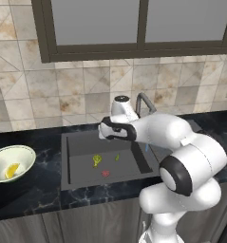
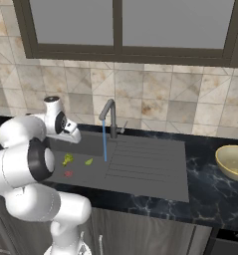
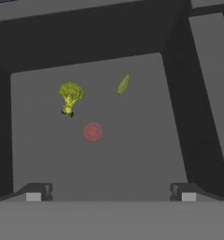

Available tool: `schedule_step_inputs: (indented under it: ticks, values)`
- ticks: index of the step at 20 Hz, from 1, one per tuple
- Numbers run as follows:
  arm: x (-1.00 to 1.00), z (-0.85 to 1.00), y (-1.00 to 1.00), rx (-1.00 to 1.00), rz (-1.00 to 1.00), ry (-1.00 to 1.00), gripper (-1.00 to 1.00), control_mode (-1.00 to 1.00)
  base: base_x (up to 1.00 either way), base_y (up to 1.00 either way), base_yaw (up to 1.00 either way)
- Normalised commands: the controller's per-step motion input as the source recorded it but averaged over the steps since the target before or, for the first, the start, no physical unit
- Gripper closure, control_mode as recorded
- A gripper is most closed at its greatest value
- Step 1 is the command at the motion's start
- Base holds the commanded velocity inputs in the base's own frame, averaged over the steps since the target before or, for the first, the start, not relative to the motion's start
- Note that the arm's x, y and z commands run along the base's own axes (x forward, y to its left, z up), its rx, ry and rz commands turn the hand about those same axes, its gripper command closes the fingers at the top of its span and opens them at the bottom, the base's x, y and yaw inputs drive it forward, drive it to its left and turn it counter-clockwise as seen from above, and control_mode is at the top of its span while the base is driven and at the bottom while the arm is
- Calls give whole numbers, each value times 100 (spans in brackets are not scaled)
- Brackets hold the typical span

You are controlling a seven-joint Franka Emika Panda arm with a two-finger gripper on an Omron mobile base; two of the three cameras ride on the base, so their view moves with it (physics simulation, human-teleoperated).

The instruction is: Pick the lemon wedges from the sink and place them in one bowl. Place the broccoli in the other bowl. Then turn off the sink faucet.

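Tiled wall and a dark-framed window back the black marble counter (image 1: 34, 190) you are working over, with the sink (image 1: 81, 178) recessed in its middle. You have one lemon wedge (image 1: 12, 170) already lying in the wide bowl (image 1: 13, 149) near the counter's left edge, so that step looks partly done. A second lemon sliver (image 3: 123, 84) lies on the sink floor, just beside the broccoli (image 3: 70, 97), with the red spot (image 3: 93, 131) near both. The other bowl (image 2: 234, 162) sits by the counter's right edge and looks empty from here. The faucet (image 2: 108, 112) pours a thin blue stream (image 2: 104, 142) onto the basin, so shutting it off is left for last.

Your end effector (image 3: 111, 192) hangs above the sink with its fingers spread wide and nothing between them. Little stands in your way; only the closeness of the sliver and the floret calls for care, and the spout rises at the basin's back edge.
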Motion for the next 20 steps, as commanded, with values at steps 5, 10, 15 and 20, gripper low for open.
schedule_step_inputs:
  ticks: [5,10,15,20]
  values:
    - [18,-9,0,1,0,0,-100,-100,0,0,0]
    - [10,-19,0,0,0,0,-100,-100,0,0,0]
    - [8,-18,0,0,0,0,-100,-100,0,0,0]
    - [15,-24,0,0,0,0,-100,-100,0,0,0]
